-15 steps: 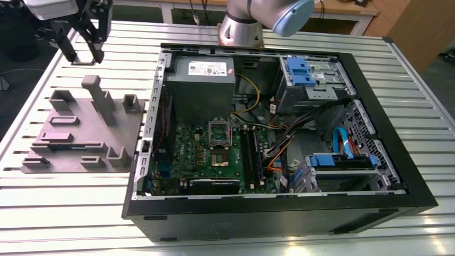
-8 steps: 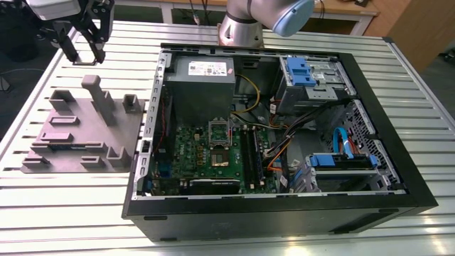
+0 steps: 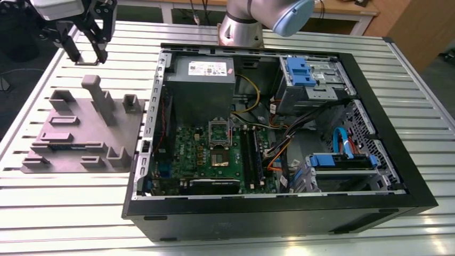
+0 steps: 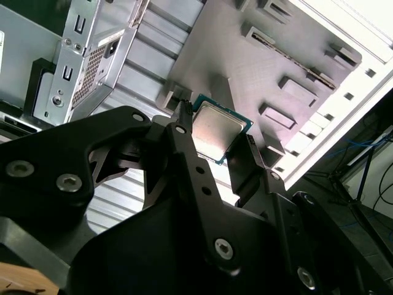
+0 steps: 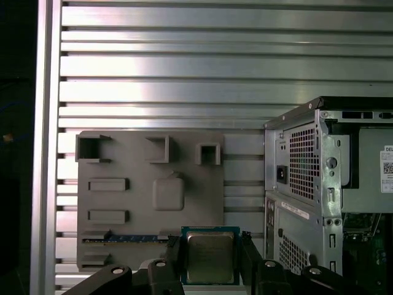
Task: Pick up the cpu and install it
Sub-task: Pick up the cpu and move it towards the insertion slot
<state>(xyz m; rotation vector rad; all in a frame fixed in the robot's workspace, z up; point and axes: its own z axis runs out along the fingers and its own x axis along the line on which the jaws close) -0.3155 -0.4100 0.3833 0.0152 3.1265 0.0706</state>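
The cpu (image 5: 210, 257) is a small square chip with a silvery metal top and a green rim. In both wrist views it sits between my black fingers, and the gripper (image 5: 210, 263) is shut on its two opposite edges. In the second wrist view the cpu (image 4: 218, 129) hangs above the grey fixture plate (image 4: 258, 67), clamped in the gripper (image 4: 216, 138). In the exterior view the gripper (image 3: 87, 53) is high at the left, beyond the fixture plate (image 3: 82, 130) and outside the computer case. The green motherboard (image 3: 206, 160) lies in the case with its socket (image 3: 218, 156) uncovered and the socket frame (image 3: 219, 129) flipped up.
The open black computer case (image 3: 398, 133) takes up the middle of the slatted aluminium table (image 3: 427, 74). Inside are a grey power supply (image 3: 201, 80), blue-tabbed drive bays (image 3: 307, 72) and loose cables (image 3: 284, 144). The arm's base (image 3: 242, 29) stands behind the case. A memory stick (image 5: 129, 238) lies in the fixture plate.
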